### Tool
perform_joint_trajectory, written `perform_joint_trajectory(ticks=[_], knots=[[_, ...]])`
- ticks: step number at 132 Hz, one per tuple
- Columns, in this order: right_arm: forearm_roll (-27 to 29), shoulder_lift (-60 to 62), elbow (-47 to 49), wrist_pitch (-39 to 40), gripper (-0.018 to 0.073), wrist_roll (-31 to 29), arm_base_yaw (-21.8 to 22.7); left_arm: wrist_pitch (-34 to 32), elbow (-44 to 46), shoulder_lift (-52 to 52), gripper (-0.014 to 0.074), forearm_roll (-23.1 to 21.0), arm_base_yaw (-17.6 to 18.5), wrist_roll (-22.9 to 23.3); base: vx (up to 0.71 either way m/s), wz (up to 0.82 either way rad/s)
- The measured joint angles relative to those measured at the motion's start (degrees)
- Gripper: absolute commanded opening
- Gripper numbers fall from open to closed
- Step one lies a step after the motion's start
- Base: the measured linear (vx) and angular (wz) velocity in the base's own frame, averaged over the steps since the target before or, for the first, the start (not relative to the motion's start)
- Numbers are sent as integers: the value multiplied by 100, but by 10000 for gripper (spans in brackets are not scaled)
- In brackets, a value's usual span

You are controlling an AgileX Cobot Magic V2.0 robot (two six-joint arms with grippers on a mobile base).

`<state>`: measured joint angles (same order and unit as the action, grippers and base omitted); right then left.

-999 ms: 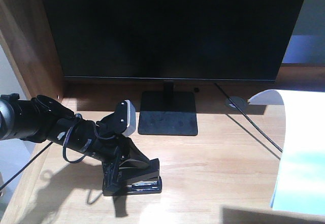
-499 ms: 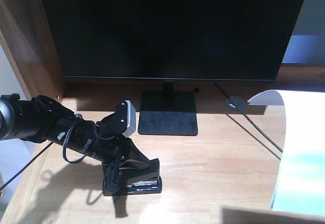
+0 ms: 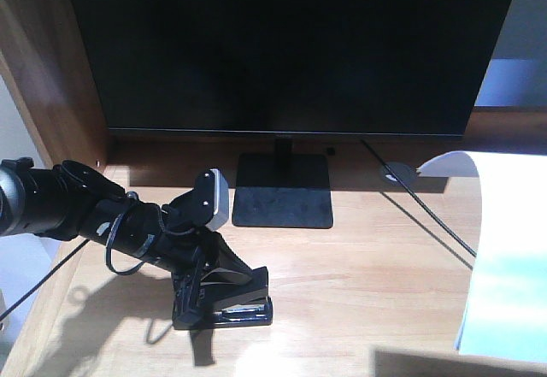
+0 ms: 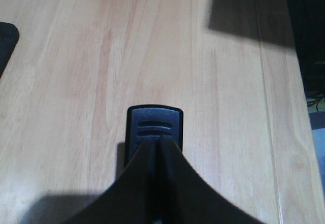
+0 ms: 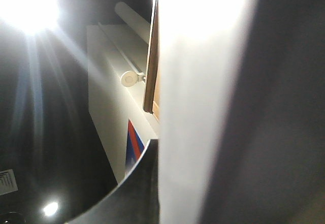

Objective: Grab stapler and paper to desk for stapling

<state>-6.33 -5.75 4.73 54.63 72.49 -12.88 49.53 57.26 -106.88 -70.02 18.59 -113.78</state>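
The stapler [image 3: 246, 293] is black and wedge-shaped, with two ridges at its rounded end. It sits on the desk [image 3: 359, 266] just in front of the monitor stand [image 3: 282, 191]. My left gripper [image 4: 155, 141] reaches in low from the desk's left edge, fingers pressed together, tips on the stapler's top. My right gripper [image 5: 183, 183] pinches the paper [image 3: 513, 249], which stands curled at the right. Wood grain stretches between them, and a cable [image 3: 427, 215] crosses near the paper.
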Motion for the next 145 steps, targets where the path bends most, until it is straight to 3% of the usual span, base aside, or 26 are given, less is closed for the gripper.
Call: perform_joint_trajectory(ticks=[108,145], knots=[[6,0,0,5,-2,0,0,2,0,0,-6,0,0,0,0,0],[443,0,0,-144,-2,-229,0,2,0,0,-6,0,0,0,0,0]])
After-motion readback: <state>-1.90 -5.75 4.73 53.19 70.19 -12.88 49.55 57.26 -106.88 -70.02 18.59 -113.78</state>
